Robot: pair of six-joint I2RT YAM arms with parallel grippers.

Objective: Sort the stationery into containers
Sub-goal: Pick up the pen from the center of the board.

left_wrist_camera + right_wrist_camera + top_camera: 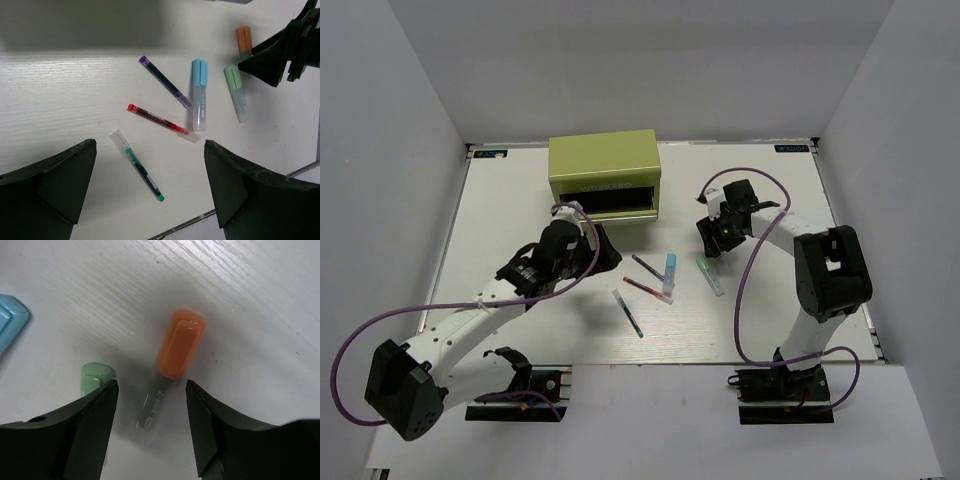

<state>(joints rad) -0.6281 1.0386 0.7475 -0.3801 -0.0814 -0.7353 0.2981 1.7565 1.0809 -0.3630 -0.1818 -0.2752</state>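
Currently the step in hand is judged to be the pick-up of the orange highlighter [179, 344]. No item shows inside the tool chest [603, 172].

**Gripper state**
- Right gripper [150, 386]: jaws open, one finger on each side of the orange highlighter's clear barrel, with a gap visible on both sides. No contact yet.
- Left gripper [150, 145]: jaws open and empty, hovering above the pens.

**Layout, referenced to the light blue highlighter [199, 94]**
- Green highlighter [236, 92]: just beside it, on the right arm's side and roughly parallel.
- Orange highlighter: beyond the green one, same side and slightly farther out.
- Dark pen [165, 82], red pen [157, 119] and white-green pen [137, 165]: on the left arm's side. The red pen's clear end lies close to the light blue highlighter's base.
- Tool chest: well beyond it, toward the far edge of the table [520, 330].

**Next move (judgement)**
Lower if needed, close squarely on the barrel, lift, and carry to the chest. The barrel is smooth and round, so an off-centre grip may roll it toward the green highlighter.

**Item appearance**
The orange highlighter has a glossy, rounded orange cap and a translucent barrel with small dark print. It lies flat on the table.
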